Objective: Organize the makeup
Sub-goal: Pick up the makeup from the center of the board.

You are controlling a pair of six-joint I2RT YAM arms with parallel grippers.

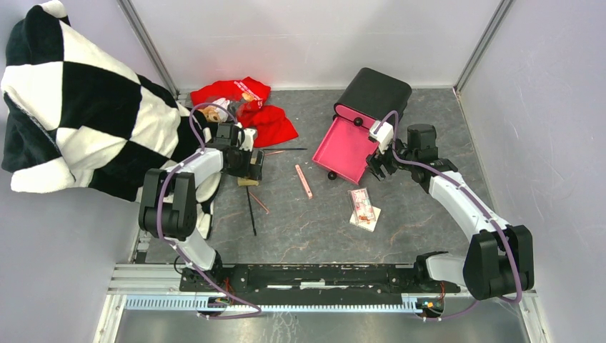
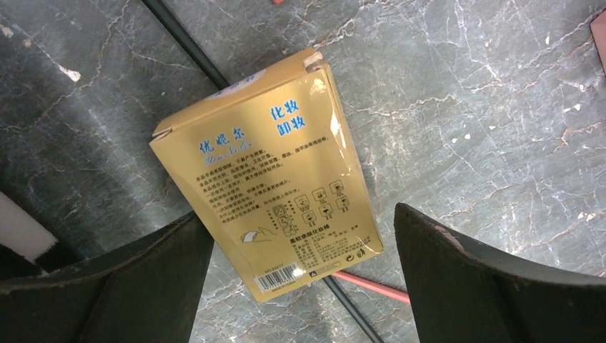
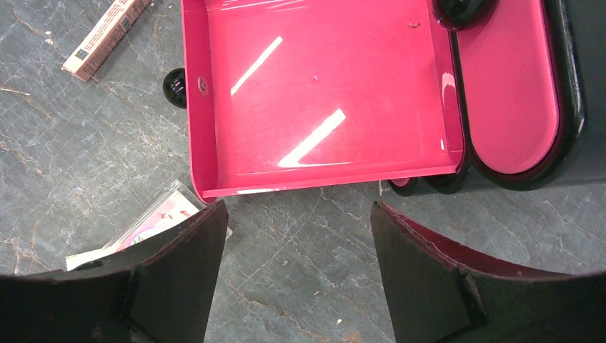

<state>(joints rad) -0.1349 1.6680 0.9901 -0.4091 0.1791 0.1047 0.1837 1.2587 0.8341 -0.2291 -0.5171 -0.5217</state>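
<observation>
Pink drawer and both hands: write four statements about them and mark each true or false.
1. The pink drawer is pulled out and empty. True.
2. The left hand is shut on the yellow box. False: it is open above the box.
3. The pink stick lies in the drawer. False: it lies on the table beside it.
4. The right hand is open and holds nothing. True.
</observation>
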